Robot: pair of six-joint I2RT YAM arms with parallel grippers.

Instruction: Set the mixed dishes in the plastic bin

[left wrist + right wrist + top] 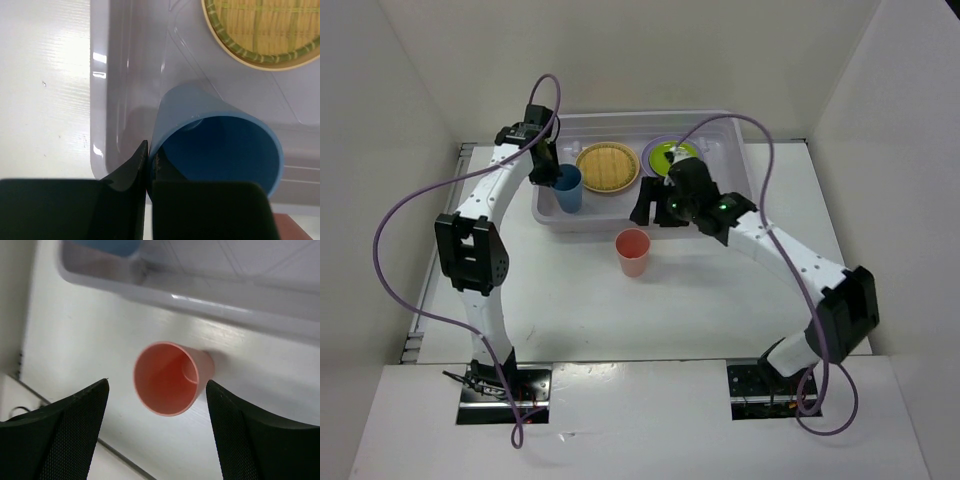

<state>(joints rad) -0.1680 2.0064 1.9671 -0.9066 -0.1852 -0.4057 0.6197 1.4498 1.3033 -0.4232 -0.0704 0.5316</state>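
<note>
Two plates [665, 153] and a woven disc [607, 167] in the plastic bin [725, 130]; left gripper [148, 161] pinches blue cup [568, 187] there, right gripper [157, 384] spread wide over coral-red cup [633, 250].

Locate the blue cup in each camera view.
Top external: blue cup at the left end of the bin.
Left wrist: cup lower centre, large, near a bin corner.
Right wrist: cup at top edge, left of centre, behind the bin wall.
Shared landmark: the bin.

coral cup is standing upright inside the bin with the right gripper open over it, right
No: the coral cup stands upright on the table in front of the bin, as the top view shows; the right gripper is open over it.
</note>
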